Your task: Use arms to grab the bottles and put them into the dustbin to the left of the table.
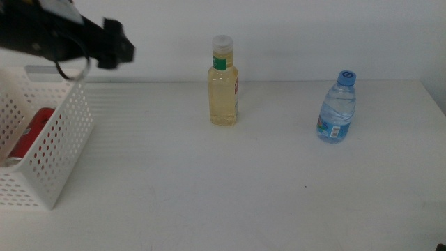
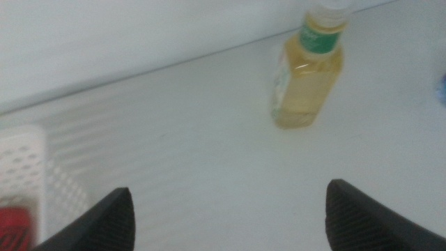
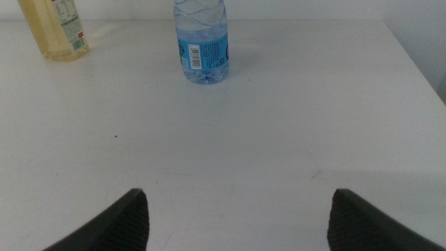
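- Yellow bottle (image 1: 224, 84): upright mid-table toward the back edge, white cap on. Tall and slim, so a jaw clipping the neck or shoulder on approach would likely tip it. A high grip could also let it swing or slip on the carry.
- Water bottle (image 1: 338, 108): upright on the right half of the table (image 1: 209, 188), well apart from the yellow one. Thin clear wall. My guess is a hard squeeze dents it and a light one lets it slide out.
- Red can (image 1: 31, 132): already lying inside the dustbin (image 1: 59, 157) at the table's left edge. It fills part of the floor, so a bottle dropped on it may bounce or lean on the rim.
- Left gripper (image 1: 115, 45): up in the air over the dustbin's back corner, jaws spread wide, holding nothing. Yellow bottle is well off to its right and lower. The bin wall is close under the arm, so a low sweep out risks snagging the rim and dragging the bin.
- Right gripper (image 3: 237, 216): jaws spread, empty, hanging back at the near side of the table. Water bottle stands ahead of it, a little off-centre in the right wrist view, so a straight push forward could catch it with one jaw.
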